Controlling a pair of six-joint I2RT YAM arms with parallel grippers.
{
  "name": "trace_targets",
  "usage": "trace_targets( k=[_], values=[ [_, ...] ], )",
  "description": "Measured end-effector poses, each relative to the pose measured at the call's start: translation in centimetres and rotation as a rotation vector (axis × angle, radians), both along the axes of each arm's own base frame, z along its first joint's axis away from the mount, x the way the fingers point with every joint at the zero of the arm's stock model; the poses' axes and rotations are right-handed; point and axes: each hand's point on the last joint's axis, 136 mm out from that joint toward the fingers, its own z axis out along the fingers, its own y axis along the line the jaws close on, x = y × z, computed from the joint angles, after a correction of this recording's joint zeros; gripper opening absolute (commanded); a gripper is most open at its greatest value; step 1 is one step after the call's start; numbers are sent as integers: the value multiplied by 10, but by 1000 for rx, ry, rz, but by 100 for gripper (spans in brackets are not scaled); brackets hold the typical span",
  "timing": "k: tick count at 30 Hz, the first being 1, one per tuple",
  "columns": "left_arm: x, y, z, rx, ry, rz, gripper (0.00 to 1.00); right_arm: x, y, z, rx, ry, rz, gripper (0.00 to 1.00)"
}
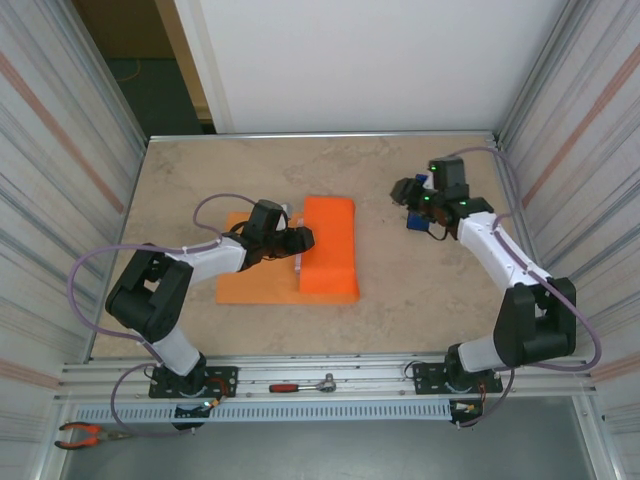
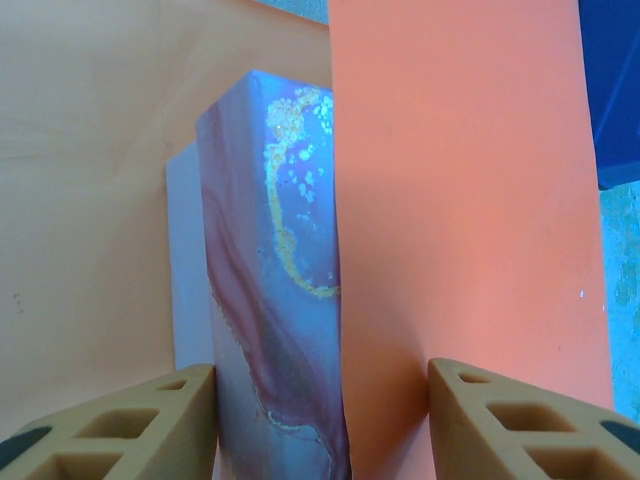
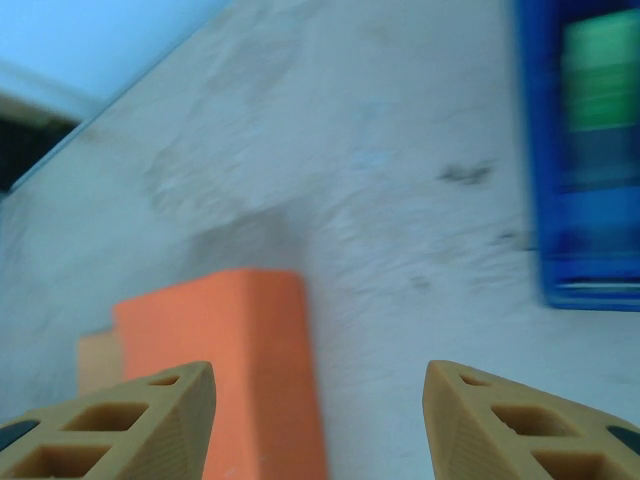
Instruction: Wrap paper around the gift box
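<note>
Box [image 2: 270,280] — marbled, gold-veined — orange paper [image 2: 460,200]

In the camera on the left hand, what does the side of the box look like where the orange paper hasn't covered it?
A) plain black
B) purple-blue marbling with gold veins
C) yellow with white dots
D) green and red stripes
B: in the left wrist view the gift box shows a purple-blue marbled face with gold veins, right beside the orange paper.
</note>
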Motion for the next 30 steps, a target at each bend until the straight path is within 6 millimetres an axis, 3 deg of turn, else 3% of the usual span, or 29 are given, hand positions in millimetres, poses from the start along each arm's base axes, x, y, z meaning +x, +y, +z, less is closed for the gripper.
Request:
trace_targets(
  k=[3, 5, 12, 19, 30],
  values=[
    [0, 0, 0, 0, -1, 1, 53, 5, -41, -22, 29, 61, -88, 55],
    [0, 0, 0, 2, -2, 3, 53, 8, -56, -32, 53, 86, -115, 54],
    [1, 1, 0, 5, -3, 5, 53, 22, -88, -62, 186, 137, -148, 49],
    [0, 1, 0, 5, -2, 5, 52, 27, -86, -90, 274, 192, -120, 45],
    [0, 1, 0, 5, -1, 5, 52, 39, -77, -90, 325, 157, -73, 42]
  ],
)
